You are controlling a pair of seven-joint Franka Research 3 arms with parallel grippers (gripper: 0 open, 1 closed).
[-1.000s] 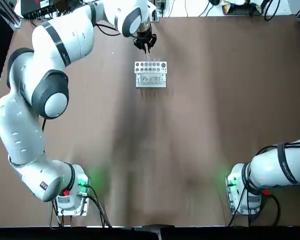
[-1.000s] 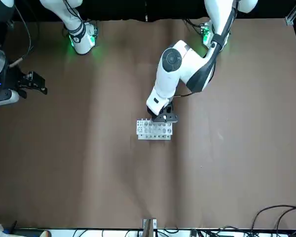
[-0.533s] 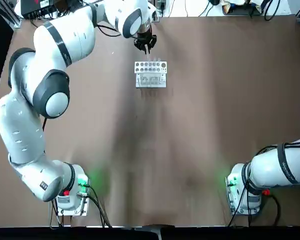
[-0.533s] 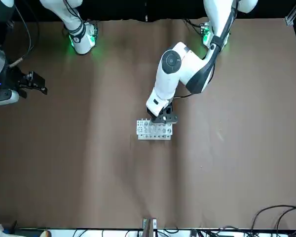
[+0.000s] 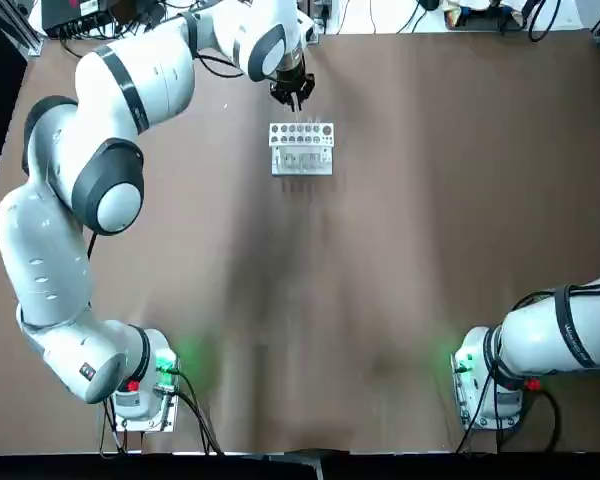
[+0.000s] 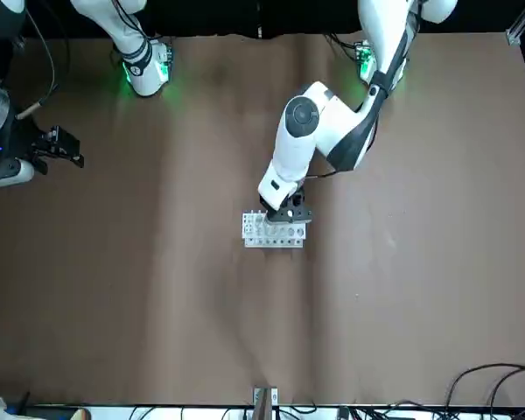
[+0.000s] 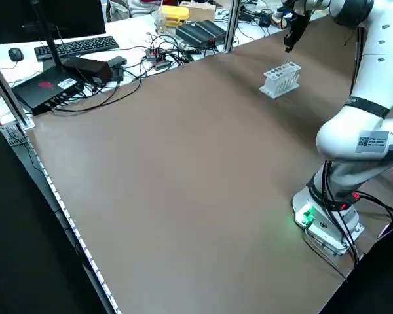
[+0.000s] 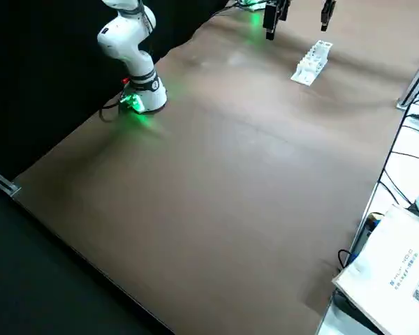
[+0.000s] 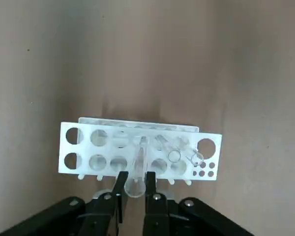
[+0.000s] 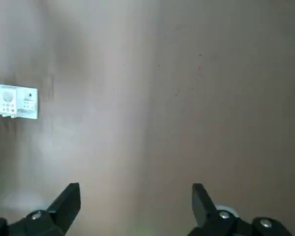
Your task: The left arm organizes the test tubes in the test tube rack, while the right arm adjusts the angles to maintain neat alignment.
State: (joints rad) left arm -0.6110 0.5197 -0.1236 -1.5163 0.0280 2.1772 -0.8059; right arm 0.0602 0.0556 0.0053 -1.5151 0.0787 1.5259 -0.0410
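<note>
Flanking a test tube (image 9: pixel 135 186); left fingers (image 9: pixel 151 189) ajar

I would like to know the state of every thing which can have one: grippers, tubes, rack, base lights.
Left gripper: above the rack; grip unclear.
Right gripper: open, away from the rack.
Test tube rack: upright on the table.
Nearest tube: at the left gripper, seating unclear.
Two other tubes: in the rack.
Left base light: lit green.
</note>
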